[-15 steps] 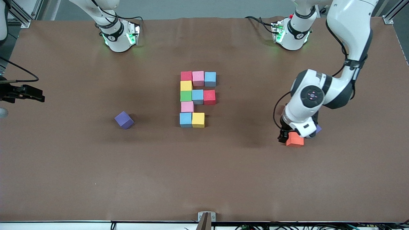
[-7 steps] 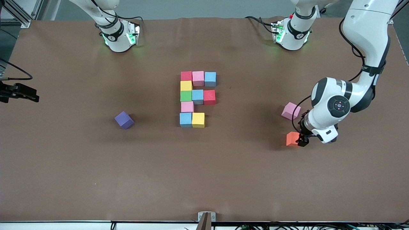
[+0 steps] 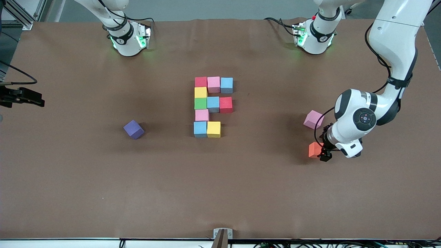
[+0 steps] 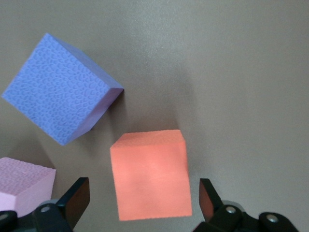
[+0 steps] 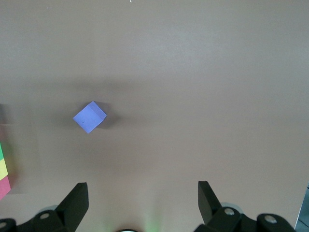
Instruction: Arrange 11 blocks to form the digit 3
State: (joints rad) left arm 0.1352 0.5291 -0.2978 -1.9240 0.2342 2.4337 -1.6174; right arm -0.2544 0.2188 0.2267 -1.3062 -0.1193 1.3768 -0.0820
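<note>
The left wrist view shows the wide-open left gripper (image 4: 145,203) straddling the orange cube (image 4: 150,175), empty, with a purple cube (image 4: 58,94) nearby that the arm hides from the front, while the right gripper (image 5: 142,203) waits open.

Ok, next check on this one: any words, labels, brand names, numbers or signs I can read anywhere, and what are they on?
No readable text in any view.
The foam cubes, for instance the orange cube, have plain faces.
Small dark marks on the collar of the right arm's base and of the left arm's base: too small to read.
The brown table cover carries no print.
</note>
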